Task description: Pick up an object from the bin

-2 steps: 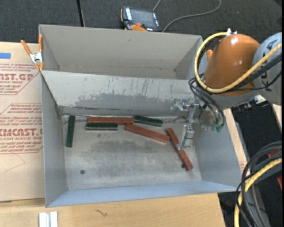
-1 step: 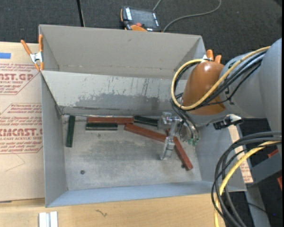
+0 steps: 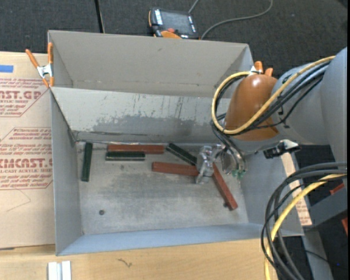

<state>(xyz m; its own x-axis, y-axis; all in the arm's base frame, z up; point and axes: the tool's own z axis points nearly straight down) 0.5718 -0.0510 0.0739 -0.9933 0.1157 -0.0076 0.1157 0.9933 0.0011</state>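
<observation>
Grey bin (image 3: 134,209) holds a few thin bars. The gripper (image 3: 207,167) sits low at its right, where a red bar (image 3: 174,168) meets a second red bar (image 3: 226,192); open or closed, I cannot tell. Both look stiff, light and flat: better to grip across the narrow width. A dark bar (image 3: 181,153) lies just behind.

- Reddish-brown flat bar (image 3: 174,168): lies flat, centre-right of the frame, nearly horizontal.
- Second reddish-brown bar (image 3: 226,192): lies flat, lower right, slanting down to the right.
- Dark green bar (image 3: 181,153): slanted, just above the first bar.
- Third reddish-brown bar (image 3: 135,149) and dark green strip (image 3: 126,156): side by side, centre-left, horizontal.
</observation>
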